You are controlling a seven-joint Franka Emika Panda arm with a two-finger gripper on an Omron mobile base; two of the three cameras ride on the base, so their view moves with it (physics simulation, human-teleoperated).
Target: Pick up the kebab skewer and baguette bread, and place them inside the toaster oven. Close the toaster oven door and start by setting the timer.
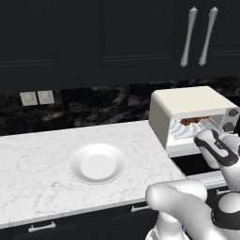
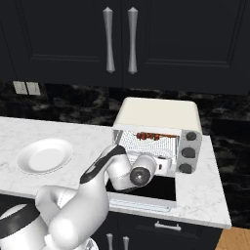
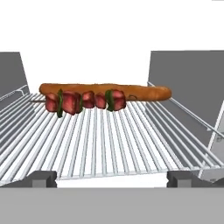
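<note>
The toaster oven (image 2: 161, 114) stands cream-white on the right end of the counter, its door (image 2: 146, 189) folded down flat. On the wire rack (image 3: 109, 144) the baguette bread (image 3: 144, 92) lies crosswise at the back. The kebab skewer (image 3: 85, 100) rests right in front of it, touching it; it also shows as a dark red strip (image 2: 149, 136) in the oven (image 1: 187, 105). My gripper (image 3: 111, 178) hovers at the oven's mouth, over the front of the rack. It is open, with nothing between its fingers, well short of the food.
A white plate (image 1: 97, 163) sits bare on the marble counter left of the oven. Three dark knobs (image 2: 188, 152) run down the oven's right front. Dark cabinets with long handles (image 2: 108, 39) hang above. The oven's grey side walls flank the rack.
</note>
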